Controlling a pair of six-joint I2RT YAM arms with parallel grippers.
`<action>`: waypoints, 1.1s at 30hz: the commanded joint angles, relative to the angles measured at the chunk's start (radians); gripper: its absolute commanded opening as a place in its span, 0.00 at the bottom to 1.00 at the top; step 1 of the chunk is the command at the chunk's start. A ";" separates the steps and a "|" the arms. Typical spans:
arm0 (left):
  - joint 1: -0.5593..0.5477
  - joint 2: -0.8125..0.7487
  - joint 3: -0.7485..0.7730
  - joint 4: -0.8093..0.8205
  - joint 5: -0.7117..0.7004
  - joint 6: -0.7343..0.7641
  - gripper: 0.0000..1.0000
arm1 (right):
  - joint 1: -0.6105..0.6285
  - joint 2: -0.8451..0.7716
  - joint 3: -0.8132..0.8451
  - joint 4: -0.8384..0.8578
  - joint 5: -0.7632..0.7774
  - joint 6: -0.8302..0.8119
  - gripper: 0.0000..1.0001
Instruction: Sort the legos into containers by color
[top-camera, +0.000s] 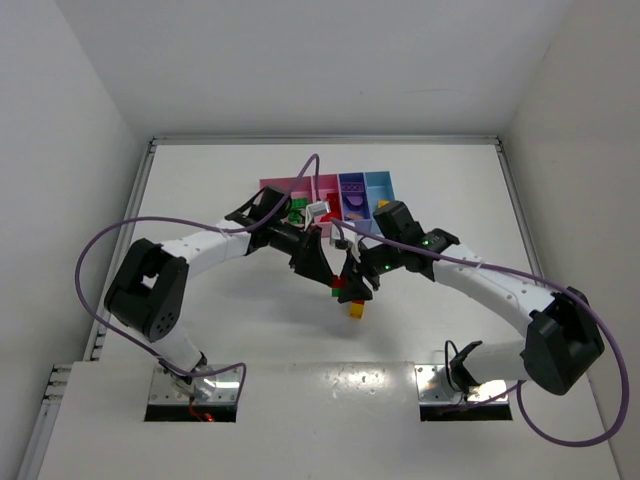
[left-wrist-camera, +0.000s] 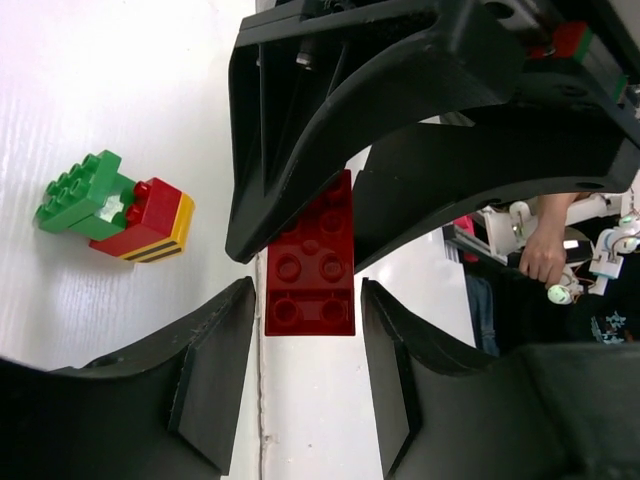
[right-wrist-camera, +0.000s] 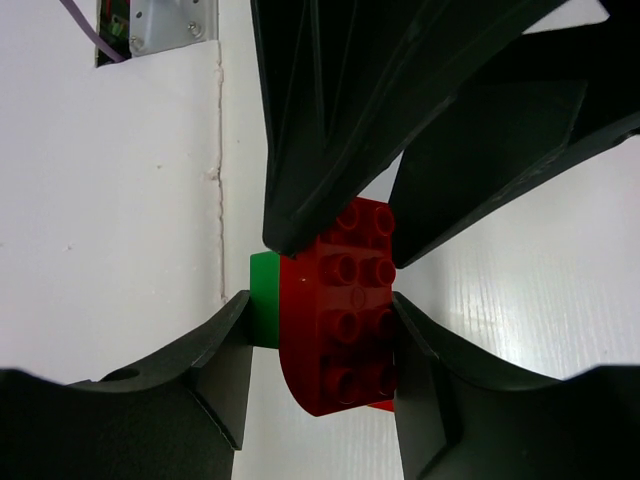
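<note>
Two arms, left (top-camera: 215, 243) and right (top-camera: 490, 285), meet over the middle of the table (top-camera: 200, 340). Four joined bins (top-camera: 330, 182) lie in one row just beyond them: wide pink bin (top-camera: 275, 187), narrow pink bin (top-camera: 327, 184), purple-blue bin (top-camera: 351, 183), light blue bin (top-camera: 377, 183). Green bricks (top-camera: 297, 213) sit in the wide pink one, something red in the narrow pink, a purple piece in the purple-blue and a yellow bit in the light blue; these are too small to count. Two claws face each other tip to tip. The right claw (right-wrist-camera: 320, 305) is clamped on a pair of stuck bricks, one finger on the green brick (right-wrist-camera: 264, 310), the other on the red brick (right-wrist-camera: 340, 320). The left claw (left-wrist-camera: 308, 295) has its jaws apart, one on each side of the free end of the red brick (left-wrist-camera: 310, 270), with a thin gap either side. One clump (left-wrist-camera: 110, 205) of green, red and yellow lies apart on the table, well to the side of the left claw.
</note>
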 joint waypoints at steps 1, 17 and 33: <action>-0.011 0.000 0.031 0.030 0.057 0.009 0.52 | 0.004 0.002 0.047 0.039 -0.004 -0.008 0.00; -0.020 -0.107 -0.033 0.030 0.016 0.056 0.00 | 0.004 -0.007 0.026 0.068 0.027 0.059 0.68; 0.121 -0.353 -0.163 0.239 -0.117 -0.058 0.00 | -0.151 -0.019 0.036 0.208 -0.473 0.369 0.92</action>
